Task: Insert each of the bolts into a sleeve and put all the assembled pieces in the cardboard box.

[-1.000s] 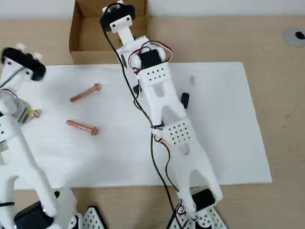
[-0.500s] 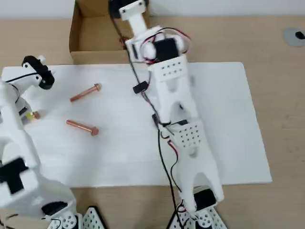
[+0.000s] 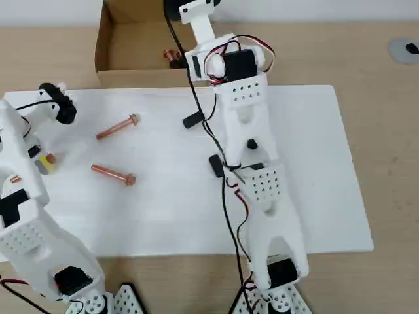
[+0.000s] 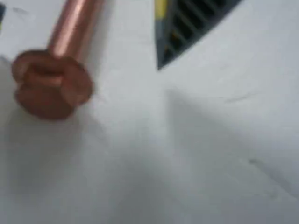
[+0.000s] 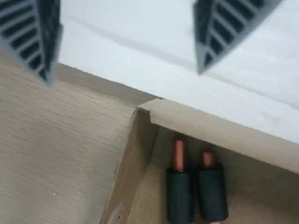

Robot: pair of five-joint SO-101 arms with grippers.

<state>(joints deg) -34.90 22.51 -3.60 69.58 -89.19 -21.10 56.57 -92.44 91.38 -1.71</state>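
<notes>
From above, the right arm stretches long and nearly straight across the white sheet (image 3: 314,163). Its right tool (image 3: 186,8) hangs over the cardboard box (image 3: 124,46) at the far side of the tabletop (image 3: 380,98). Copper bolt ends (image 3: 171,55) peek out inside the box, just beside that arm's wrist. The left arm is folded up tight, with the left tool (image 3: 40,159) low over the sheet and the near bolt (image 3: 49,157) right beside it. Whether that tool is spread or pressed together I cannot tell. Out to its side, between it and the right arm, the slanted bolt (image 3: 118,127) and the lower bolt (image 3: 112,174) lie bare on the sheet, both slim copper rods with broad heads.

From the left wrist, the near bolt (image 4: 51,84) lies flat on the matte white sheet (image 4: 210,154). It has a smooth copper shank and a flanged hexagonal head. It sits close by a dark ribbed, yellow-edged wedge of the tool but apart from it.

From the right wrist, the right tool (image 5: 125,74) is spread wide and empty, with its dark ribbed fingertips (image 5: 37,42) far apart. Beneath it is a corner of the plain brown cardboard box (image 5: 210,123), set on the wood-grain tabletop (image 5: 56,154). Inside lie the first assembled piece (image 5: 180,196) and the second assembled piece (image 5: 212,198), side by side. Each is a black cylindrical sleeve with a copper bolt end poking out.
</notes>
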